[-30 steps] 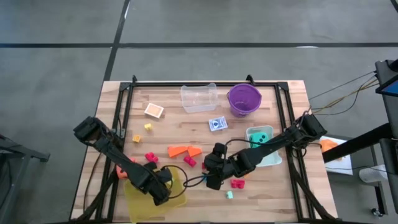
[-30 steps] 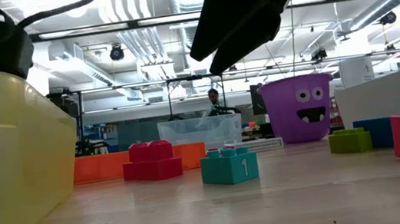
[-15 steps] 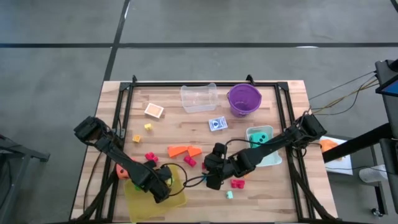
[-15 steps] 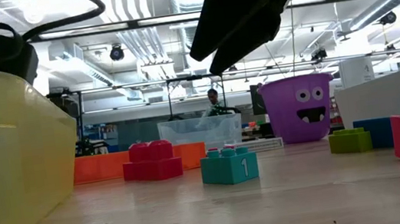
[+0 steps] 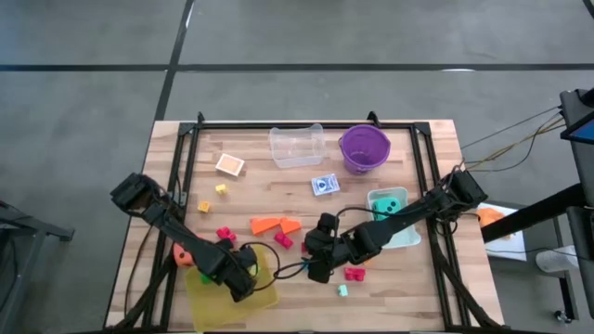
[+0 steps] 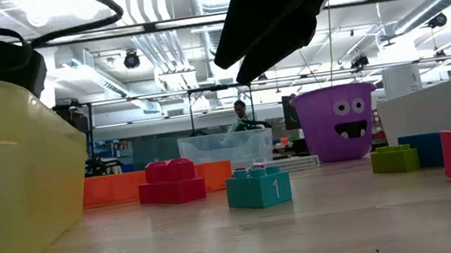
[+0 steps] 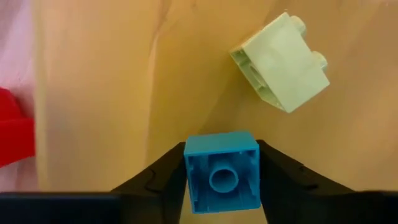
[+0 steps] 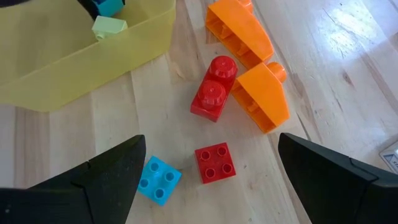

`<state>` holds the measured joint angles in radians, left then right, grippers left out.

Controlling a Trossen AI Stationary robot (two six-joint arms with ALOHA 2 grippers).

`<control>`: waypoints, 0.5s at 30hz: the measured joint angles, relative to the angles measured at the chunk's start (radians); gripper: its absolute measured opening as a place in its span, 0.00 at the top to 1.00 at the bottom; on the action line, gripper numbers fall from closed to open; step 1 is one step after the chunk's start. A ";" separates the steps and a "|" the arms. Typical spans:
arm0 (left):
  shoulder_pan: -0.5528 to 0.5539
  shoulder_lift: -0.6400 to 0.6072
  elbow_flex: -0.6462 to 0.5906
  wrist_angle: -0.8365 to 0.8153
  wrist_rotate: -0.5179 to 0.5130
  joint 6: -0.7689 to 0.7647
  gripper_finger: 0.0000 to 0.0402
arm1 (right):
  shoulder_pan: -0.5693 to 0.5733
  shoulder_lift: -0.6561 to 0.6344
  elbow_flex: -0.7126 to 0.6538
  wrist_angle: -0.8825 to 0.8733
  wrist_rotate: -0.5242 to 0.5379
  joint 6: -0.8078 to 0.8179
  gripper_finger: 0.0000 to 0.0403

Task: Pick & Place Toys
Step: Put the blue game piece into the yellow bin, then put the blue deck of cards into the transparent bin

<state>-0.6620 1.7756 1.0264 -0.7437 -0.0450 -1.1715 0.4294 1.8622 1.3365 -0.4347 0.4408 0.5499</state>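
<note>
On the teal brick (image 6: pixel 258 188): numeral "1".

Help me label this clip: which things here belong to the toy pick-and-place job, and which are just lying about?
Job: blue brick, pale green brick, red bricks, orange wedges.
Lying about: purple bucket, clear tub, yellow tray.
</note>
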 joint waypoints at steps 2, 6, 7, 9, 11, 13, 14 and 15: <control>0.014 0.000 0.000 -0.001 0.034 0.000 0.49 | 0.000 0.000 0.000 0.000 0.000 0.000 0.10; 0.032 0.000 0.002 0.000 0.064 0.015 0.36 | 0.000 0.000 0.000 0.000 0.000 0.000 0.10; 0.035 0.000 0.002 0.000 0.065 0.015 0.33 | 0.000 0.000 0.000 0.000 0.000 0.000 0.10; 0.037 0.000 0.002 -0.001 0.066 0.017 0.28 | 0.000 0.000 0.000 0.000 0.000 0.000 0.10; 0.039 0.000 0.002 0.000 0.068 0.019 0.24 | 0.000 0.000 0.000 -0.001 0.000 0.000 0.10; 0.039 -0.001 0.002 0.000 0.068 0.019 0.22 | 0.000 0.000 0.000 -0.001 0.000 0.000 0.10; 0.039 -0.002 0.002 0.000 0.069 0.019 0.21 | 0.000 0.000 0.000 -0.001 0.000 0.000 0.10; 0.039 -0.002 0.002 0.000 0.071 0.020 0.20 | 0.000 0.000 0.000 -0.001 0.000 0.000 0.10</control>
<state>-0.6228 1.7731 1.0283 -0.7441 0.0262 -1.1519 0.4294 1.8622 1.3365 -0.4355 0.4408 0.5499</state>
